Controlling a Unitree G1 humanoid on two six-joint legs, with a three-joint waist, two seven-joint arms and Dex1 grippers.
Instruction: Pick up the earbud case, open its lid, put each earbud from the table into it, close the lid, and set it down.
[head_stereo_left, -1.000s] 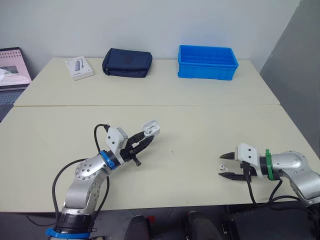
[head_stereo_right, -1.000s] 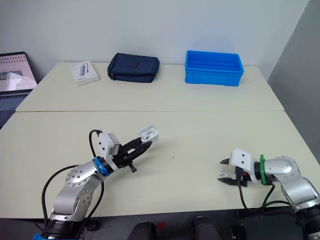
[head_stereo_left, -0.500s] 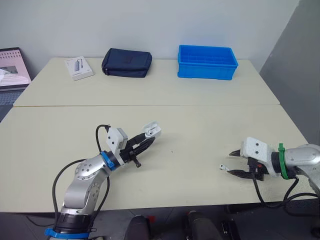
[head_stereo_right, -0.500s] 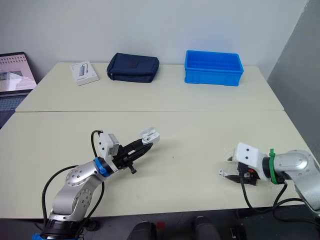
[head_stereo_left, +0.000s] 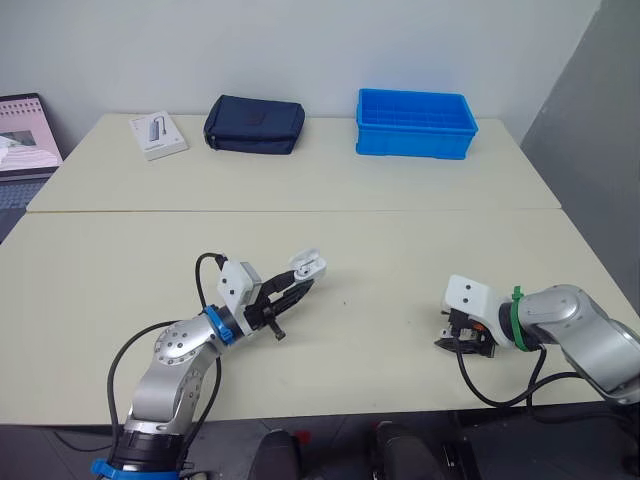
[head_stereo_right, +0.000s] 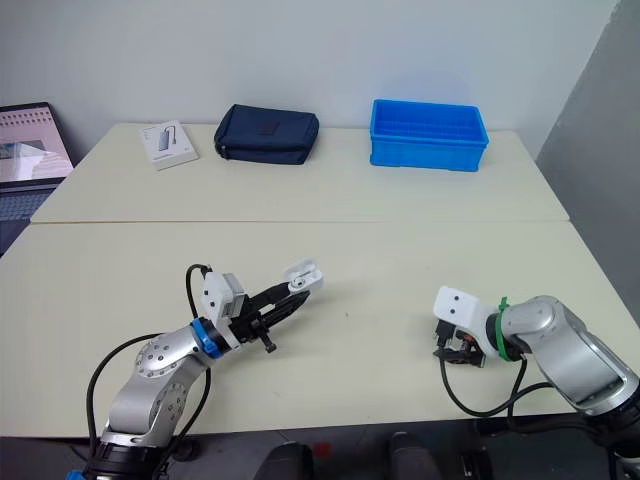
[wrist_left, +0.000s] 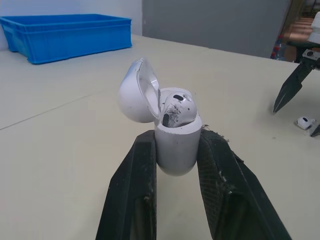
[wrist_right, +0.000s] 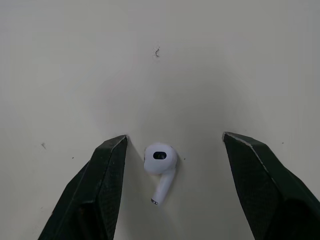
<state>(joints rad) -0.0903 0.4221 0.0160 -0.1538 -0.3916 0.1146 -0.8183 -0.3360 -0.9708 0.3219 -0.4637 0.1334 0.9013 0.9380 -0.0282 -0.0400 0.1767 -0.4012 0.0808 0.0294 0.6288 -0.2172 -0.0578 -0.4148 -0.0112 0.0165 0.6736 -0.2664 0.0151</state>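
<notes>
HEAD AND WRISTS: Two head cameras look forward and down over the cream table (head_stereo_left: 420, 240), sharing nearly the whole scene out to the blue plastic crate (head_stereo_left: 415, 124) at its far edge. The left wrist camera sits low and close behind the open white earbud case (wrist_left: 176, 142), that crate in its background; the right wrist camera looks straight down, close, on a small white earbud (wrist_right: 160, 162).

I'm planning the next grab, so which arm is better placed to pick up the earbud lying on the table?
Right. The right gripper is open with a finger on each side of the earbud on the table. The left gripper is shut on the open case, so it is busy.
</notes>
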